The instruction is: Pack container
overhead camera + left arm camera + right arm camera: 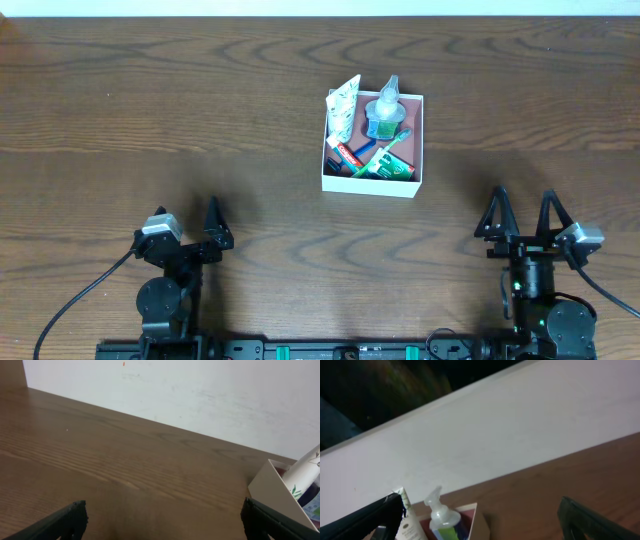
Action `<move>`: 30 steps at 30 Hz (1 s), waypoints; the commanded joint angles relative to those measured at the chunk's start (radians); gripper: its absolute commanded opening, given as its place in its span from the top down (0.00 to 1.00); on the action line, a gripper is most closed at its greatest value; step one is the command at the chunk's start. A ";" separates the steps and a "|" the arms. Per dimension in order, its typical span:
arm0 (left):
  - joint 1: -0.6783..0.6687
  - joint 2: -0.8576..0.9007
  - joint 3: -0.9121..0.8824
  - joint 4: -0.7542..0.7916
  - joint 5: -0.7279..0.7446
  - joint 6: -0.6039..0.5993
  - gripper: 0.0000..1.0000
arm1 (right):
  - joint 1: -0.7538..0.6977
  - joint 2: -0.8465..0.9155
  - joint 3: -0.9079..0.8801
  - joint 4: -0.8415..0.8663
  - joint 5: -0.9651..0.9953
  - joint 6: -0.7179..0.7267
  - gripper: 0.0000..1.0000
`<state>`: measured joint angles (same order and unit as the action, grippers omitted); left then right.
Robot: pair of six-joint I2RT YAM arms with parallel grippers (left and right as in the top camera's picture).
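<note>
The container (372, 182), a white square box with a pink inside, sits right of the table's centre. It holds a clear pump bottle (384, 112), a white tube (343, 103), a red-and-white toothpaste tube (345, 154) and green and blue items. My left gripper (192, 222) is open at the near left, well apart from the box. My right gripper (523, 212) is open at the near right, also apart. The left wrist view shows the container's corner (272, 487) and the white tube (305, 474). In the right wrist view the pump bottle (441, 515) stands in the container (479, 520).
Brown wood table (150, 120) runs all round the box. A white wall (200, 395) rises behind the far edge. Both arm bases and their cables sit along the near edge.
</note>
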<state>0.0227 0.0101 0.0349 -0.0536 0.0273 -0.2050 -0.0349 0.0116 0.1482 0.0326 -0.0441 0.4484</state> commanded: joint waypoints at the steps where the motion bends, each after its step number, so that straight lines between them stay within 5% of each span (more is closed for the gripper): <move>1: 0.004 -0.006 -0.030 -0.016 0.003 0.006 0.02 | 0.011 -0.006 -0.056 0.050 0.021 0.011 0.01; 18: 0.004 -0.006 -0.030 -0.016 0.003 0.006 0.02 | 0.011 -0.006 -0.143 0.118 0.040 0.011 0.01; 30: 0.004 -0.006 -0.030 -0.016 0.003 0.006 0.02 | 0.010 -0.006 -0.143 -0.107 0.040 -0.028 0.01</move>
<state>0.0227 0.0101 0.0341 -0.0525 0.0273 -0.2050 -0.0349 0.0120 0.0071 -0.0689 -0.0162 0.4427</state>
